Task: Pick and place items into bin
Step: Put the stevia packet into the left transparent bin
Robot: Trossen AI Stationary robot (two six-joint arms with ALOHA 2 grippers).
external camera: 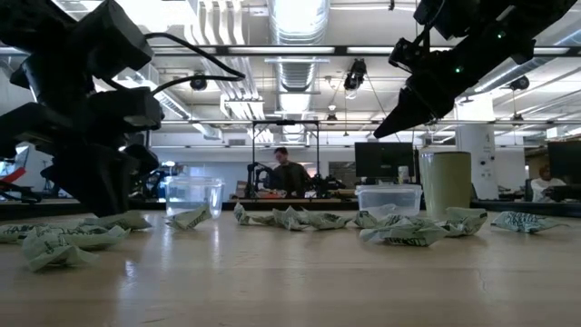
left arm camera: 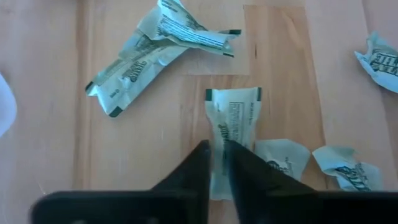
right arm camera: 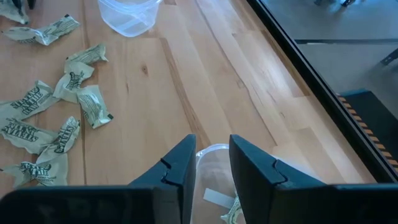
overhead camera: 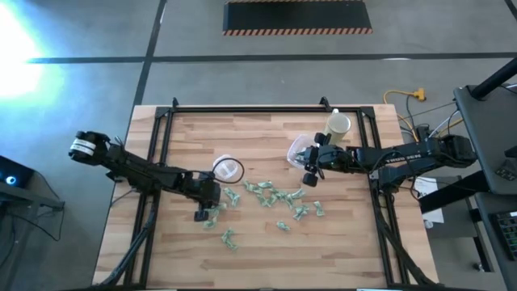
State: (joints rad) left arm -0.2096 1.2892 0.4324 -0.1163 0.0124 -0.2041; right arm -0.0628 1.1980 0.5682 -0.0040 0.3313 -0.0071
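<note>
The left gripper (left arm camera: 217,163) was low over the wooden table (overhead camera: 355,242), its 2 dark fingers (left arm camera: 193,171) pinched nearly together on one pale green and white packet (left arm camera: 233,127) that lay flat on the boards. In the high view this gripper (overhead camera: 202,212) sat at the left end of the scatter of packets (overhead camera: 275,198), just in front of a clear round tub (overhead camera: 229,169). More crumpled packets lay close around the gripped one, a long twisted pair (left arm camera: 158,53) beyond it and 2 small ones (left arm camera: 339,168) beside it.

The right gripper (right arm camera: 211,171) hung above the table with its fingers (right arm camera: 180,168) parted by a narrow gap, holding nothing. A second clear tub (right arm camera: 214,180) showed through that gap, below the fingers, with a packet or 2 inside it. In the high view this gripper (overhead camera: 311,174) was at the near edge of that tub (overhead camera: 299,149), and a tall cream cup (overhead camera: 338,124) stood just behind, near the table's far edge. The rest of the packets were strewn across the middle of the table between the 2 arms, all outside the tubs. In the low view a person (external camera: 286,173) sat far back in the room.
</note>
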